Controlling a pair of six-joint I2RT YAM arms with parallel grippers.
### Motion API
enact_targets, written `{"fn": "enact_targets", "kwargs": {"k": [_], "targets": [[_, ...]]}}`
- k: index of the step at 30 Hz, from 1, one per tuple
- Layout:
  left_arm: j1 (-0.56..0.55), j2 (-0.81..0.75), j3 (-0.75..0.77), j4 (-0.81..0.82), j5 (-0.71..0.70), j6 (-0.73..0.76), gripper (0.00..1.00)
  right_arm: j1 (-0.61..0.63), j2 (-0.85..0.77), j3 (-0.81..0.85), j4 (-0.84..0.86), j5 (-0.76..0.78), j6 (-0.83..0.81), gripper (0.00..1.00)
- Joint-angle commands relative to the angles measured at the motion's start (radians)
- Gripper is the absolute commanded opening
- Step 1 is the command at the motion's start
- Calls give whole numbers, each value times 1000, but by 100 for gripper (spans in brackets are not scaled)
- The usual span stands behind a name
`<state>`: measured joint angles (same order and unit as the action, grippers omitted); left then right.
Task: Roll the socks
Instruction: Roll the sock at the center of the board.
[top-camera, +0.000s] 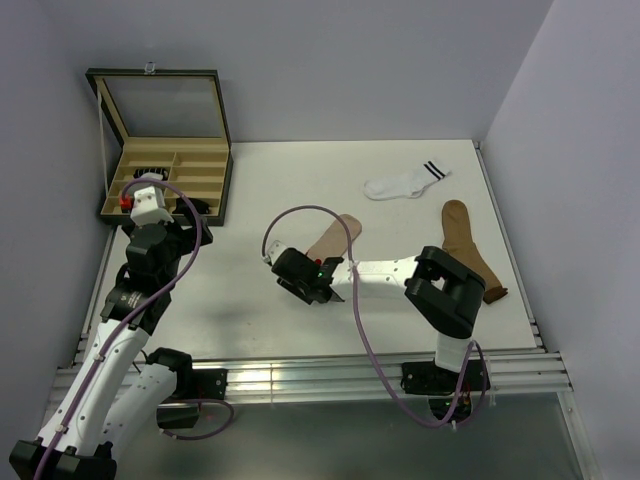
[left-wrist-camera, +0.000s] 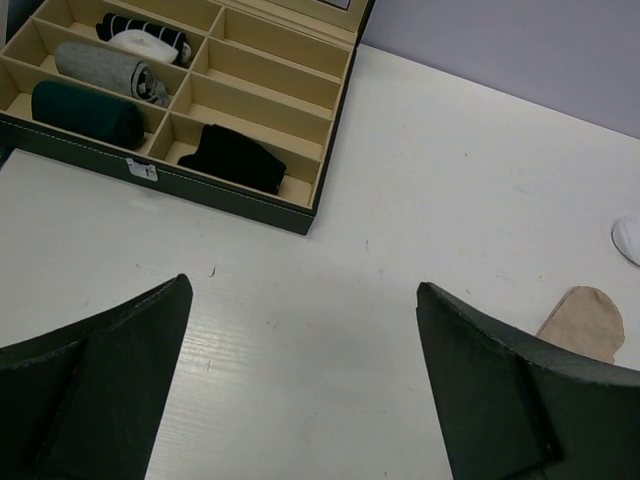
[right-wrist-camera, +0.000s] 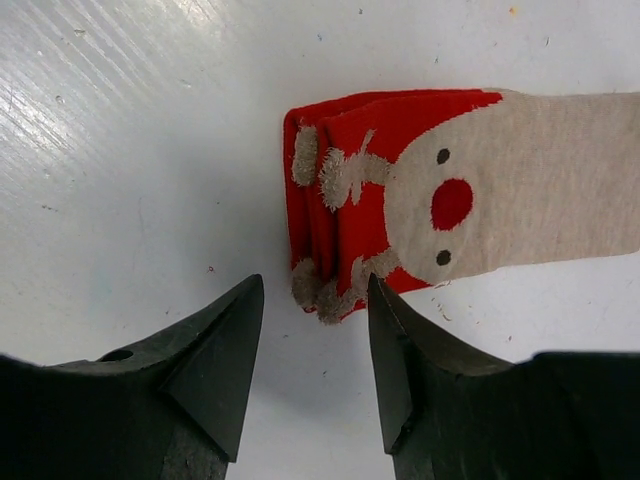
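Note:
A beige sock (right-wrist-camera: 540, 190) with a red patterned cuff (right-wrist-camera: 350, 130) lies flat on the table, and the cuff end is folded over. My right gripper (right-wrist-camera: 315, 290) is open, low over the table, with the cuff's near corner just ahead of its fingertips and not gripped. In the top view the right gripper (top-camera: 305, 280) covers the cuff and only the sock's beige foot (top-camera: 338, 238) shows. My left gripper (left-wrist-camera: 305, 290) is open and empty over bare table, near the box in the top view (top-camera: 180, 215). A white sock with black stripes (top-camera: 405, 183) and a brown sock (top-camera: 470, 245) lie flat at the right.
An open compartment box (top-camera: 225, 195) stands at the back left with its lid up. In the left wrist view the box (left-wrist-camera: 200, 190) holds several rolled socks. The beige sock's toe (left-wrist-camera: 585, 320) shows at the right of that view. Walls close in the table on three sides.

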<state>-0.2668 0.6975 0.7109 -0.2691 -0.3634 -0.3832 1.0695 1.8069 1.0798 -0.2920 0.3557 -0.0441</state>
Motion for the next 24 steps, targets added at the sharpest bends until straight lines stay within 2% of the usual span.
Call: {"fn": "enact_targets", "kwargs": {"k": [1, 9, 17, 20, 24], "targets": [[6, -3, 4, 44, 11, -3, 99, 12, -1, 34, 14, 34, -11, 53], [6, -6, 2, 42, 9, -5, 100, 14, 54, 19, 31, 38, 3, 51], [6, -6, 4, 42, 6, -5, 100, 17, 112, 19, 10, 52, 19, 42], [8, -4, 2, 44, 11, -3, 99, 17, 124, 15, 8, 49, 23, 33], [8, -3, 2, 44, 14, -5, 100, 17, 132, 25, 11, 45, 23, 14]]}}
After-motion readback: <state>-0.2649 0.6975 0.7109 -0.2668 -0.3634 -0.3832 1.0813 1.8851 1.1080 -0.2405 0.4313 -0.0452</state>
